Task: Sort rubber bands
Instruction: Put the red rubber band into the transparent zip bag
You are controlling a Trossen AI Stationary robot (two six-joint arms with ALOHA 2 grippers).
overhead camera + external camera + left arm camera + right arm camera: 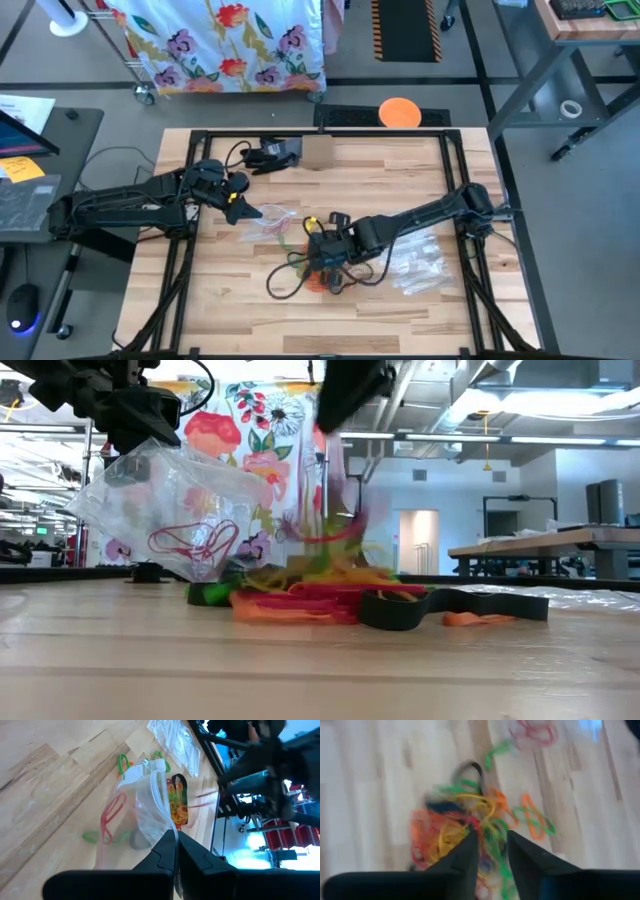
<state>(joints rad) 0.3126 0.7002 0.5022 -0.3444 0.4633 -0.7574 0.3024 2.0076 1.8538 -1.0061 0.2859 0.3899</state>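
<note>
- Sorting rubber bands, two dark robot arms work over a wooden desk (210, 310).
- Left claw (176, 845), at the desk's left, is clamped shut on the top edge of a clear zip bag (145, 805). The bag hangs lifted, probably so it can take sorted bands. Red bands (190, 542) show through its wall.
- Right claw (492, 842) is directly over the pile of rubber bands (320, 262) near the desk's middle. Its two fingers stand slightly apart, with green and yellow loops between them. Whether any loop is truly pinched cannot be told.
- That pile is a tangle of red, orange, yellow and green loops, so one colour will be hard to draw out alone.
- Stray green loops (121, 762) lie on the wood beside the bag.
- More clear bags (420, 262) lie to the right, near the right arm.
</note>
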